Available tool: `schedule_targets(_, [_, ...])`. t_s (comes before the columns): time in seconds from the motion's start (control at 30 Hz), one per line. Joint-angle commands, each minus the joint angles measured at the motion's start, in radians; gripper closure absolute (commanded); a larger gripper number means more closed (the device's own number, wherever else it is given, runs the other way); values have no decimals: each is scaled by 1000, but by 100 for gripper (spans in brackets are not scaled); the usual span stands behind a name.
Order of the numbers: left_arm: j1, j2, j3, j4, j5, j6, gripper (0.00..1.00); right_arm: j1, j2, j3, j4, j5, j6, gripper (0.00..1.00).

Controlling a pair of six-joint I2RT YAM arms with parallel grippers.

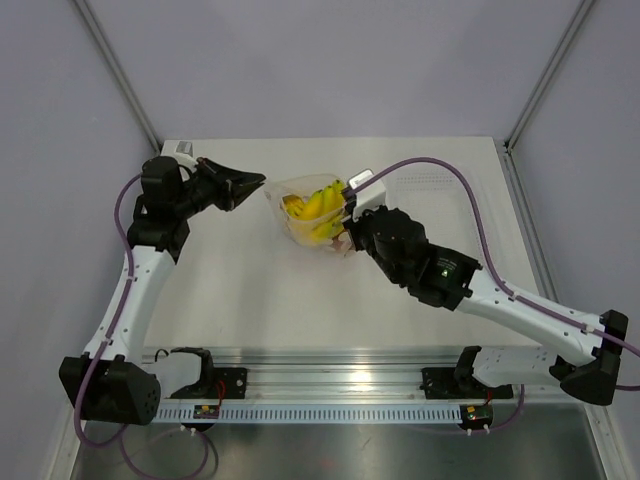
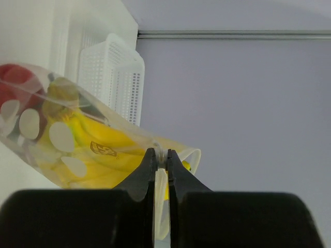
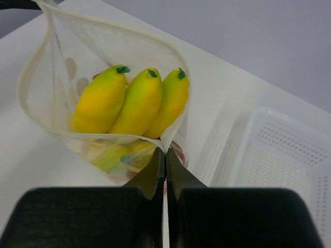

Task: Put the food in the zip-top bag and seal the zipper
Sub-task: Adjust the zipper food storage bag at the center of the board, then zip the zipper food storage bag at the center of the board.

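- The zip-top bag (image 1: 305,212) hangs stretched between the two grippers above the middle of the white bench (image 1: 250,300), and its lower end reaches down toward the bench top.
- The left gripper (image 1: 256,184) is closed onto the bag's left corner. In the left wrist view its black fingers (image 2: 150,168) stand almost together, with only the thin clear plastic of the rim pinched between them.
- The right gripper (image 1: 348,216) is clamped on the opposite side of the rim. In the right wrist view its fingers (image 3: 154,168) meet tightly on the edge of the bag just below the bananas.
- The food is inside the bag. The yellow toy bananas (image 3: 132,101) lie side by side with their green tips pointing up toward the opening.
- The smooth red food sits deeper in the bag, beyond the bananas, and shows through the plastic, which has pale ovals of its own.
- The zipper (image 3: 106,136) runs around the rim as a thin clear strip. Its two sides stand apart in a wide loop, so the mouth gapes open and the seal is not pressed shut.
- A white perforated basket (image 2: 116,77) stands on the bench beyond the bag in the left wrist view, near it but apart from it.
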Motion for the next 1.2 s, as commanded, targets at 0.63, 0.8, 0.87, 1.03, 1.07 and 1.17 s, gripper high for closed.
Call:
schedule_targets(0.63, [-38, -40, -150, 18, 73, 93, 100, -62, -30, 117, -149, -283, -93, 54])
schedule_targets(0.8, [-38, -80, -164, -22, 10, 65, 100, -62, 131, 351, -289, -423, -173, 56])
schedule_targets(0.87, [-40, -90, -163, -45, -4, 41, 100, -53, 180, 390, -309, -437, -199, 56])
schedule_targets(1.03, [-40, -115, -101, -204, -93, 51, 100, 0, 302, 442, -289, -444, -211, 47])
schedule_targets(1.07, [-40, -126, -94, -218, -120, 50, 100, 10, 317, 471, -288, -412, -193, 32])
schedule_targets(1.17, [-40, -132, -71, -263, -151, 39, 100, 56, 401, 549, -330, -316, -106, 29])
